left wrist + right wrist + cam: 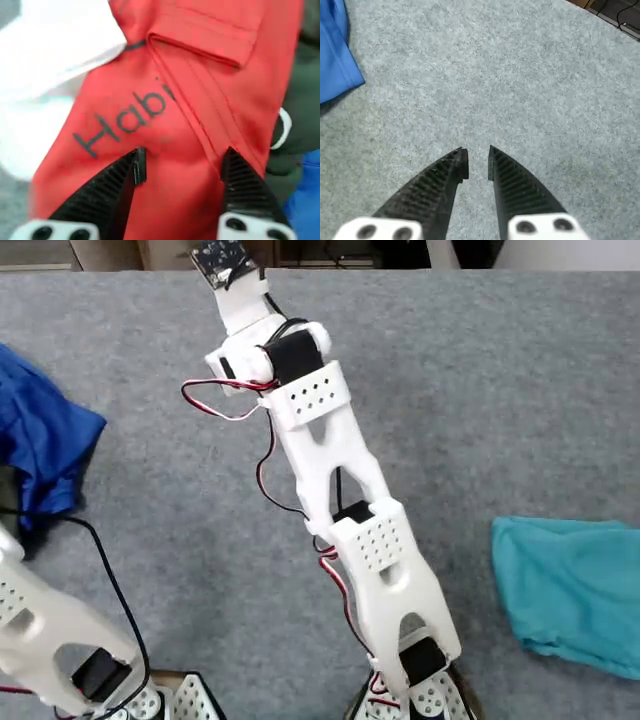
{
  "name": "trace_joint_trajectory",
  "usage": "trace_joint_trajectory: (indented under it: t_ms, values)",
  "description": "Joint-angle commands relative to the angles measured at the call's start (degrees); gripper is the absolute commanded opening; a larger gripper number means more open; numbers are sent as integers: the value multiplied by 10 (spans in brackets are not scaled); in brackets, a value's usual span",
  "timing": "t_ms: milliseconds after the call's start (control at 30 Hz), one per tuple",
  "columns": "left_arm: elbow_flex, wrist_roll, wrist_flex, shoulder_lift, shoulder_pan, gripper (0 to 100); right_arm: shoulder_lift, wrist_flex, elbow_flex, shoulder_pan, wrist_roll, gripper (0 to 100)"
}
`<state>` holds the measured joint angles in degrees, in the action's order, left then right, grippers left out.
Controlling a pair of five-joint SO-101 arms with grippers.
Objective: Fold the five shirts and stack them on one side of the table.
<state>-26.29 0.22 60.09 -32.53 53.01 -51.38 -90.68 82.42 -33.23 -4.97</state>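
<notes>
Your left gripper (184,152) sits low over the red shirt (190,75), jaws spread with cloth bulging between them. I'd judge it is placed to pinch a fold by the stitched seam and draw the shirt out of the heap, where a white shirt (55,50), a dark garment (300,110) and the blue shirt (40,440) crowd it at the left edge. Your right gripper (478,152) hangs over the far middle of the table (480,390), jaws barely apart and holding nothing — out of the way. The grey stretch between the blue shirt and the teal shirt (570,585) at the near right is your open room for spreading and folding.
</notes>
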Motion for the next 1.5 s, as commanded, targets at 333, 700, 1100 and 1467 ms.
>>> trace_joint_trajectory:
  t_ms: [333, 700, 1100, 1467]
  values:
    - [-170, 34, 148, 4, -36, 20, 4, -54, 32, -3, 4, 92]
    - [-376, 156, 272, -6, -16, 24, 5, -91, 32, -3, 4, 92]
    - [-266, 156, 149, -168, -41, 218, 5, -93, 33, -2, 7, 92]
    - [-560, 104, 352, -145, -50, 19, 5, -94, 33, -2, 7, 92]
